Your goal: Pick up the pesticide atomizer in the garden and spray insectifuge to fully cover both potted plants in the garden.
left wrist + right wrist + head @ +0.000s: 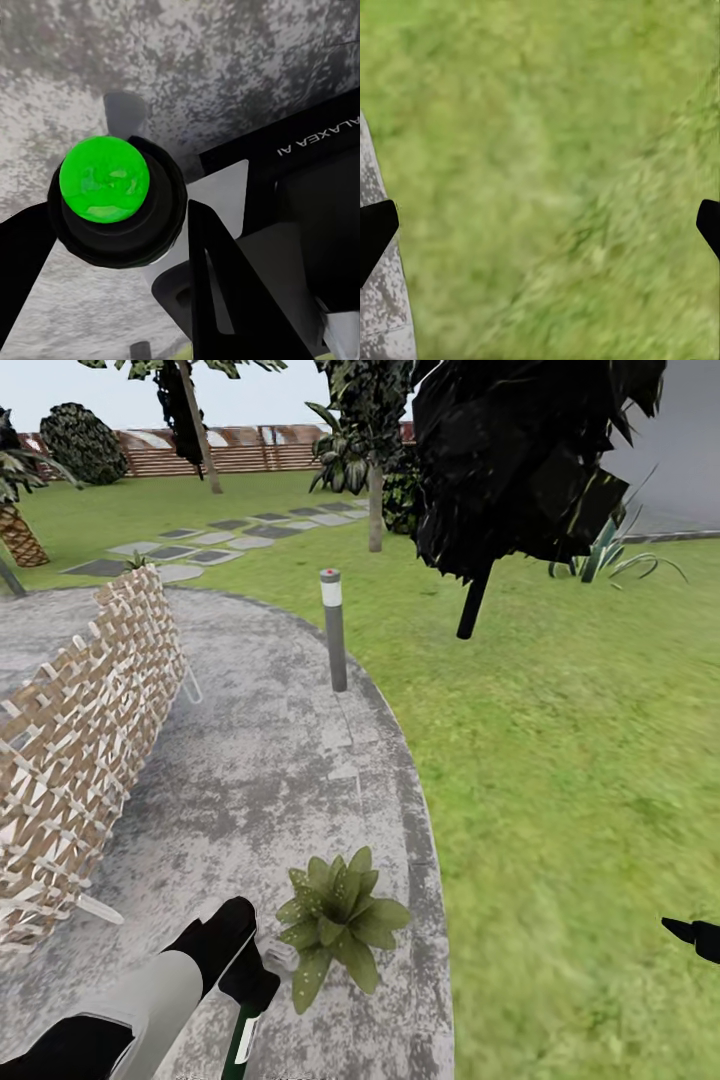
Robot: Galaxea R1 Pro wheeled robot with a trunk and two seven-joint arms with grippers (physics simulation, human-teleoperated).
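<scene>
The pesticide atomizer (240, 1045) is pinched in the left pincer (250, 985), above the paved patio (260, 780). One potted plant (338, 925) is seen just beside this pincer, on the patio near its edge. The right pincer (540, 225) is held spread over the lawn (560, 760).

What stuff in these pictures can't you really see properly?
- Pesticide atomizer, head view: the left gripper covers its top and the picture's bottom edge cuts off its body; its trigger head is hidden.
- Potted plant, head view: its leaves hide the pot.
- Right gripper, head view: cut off by the right edge; the right wrist view catches just two dark fingertips, wide apart.
- Lawn, right wrist view: blurred.
</scene>
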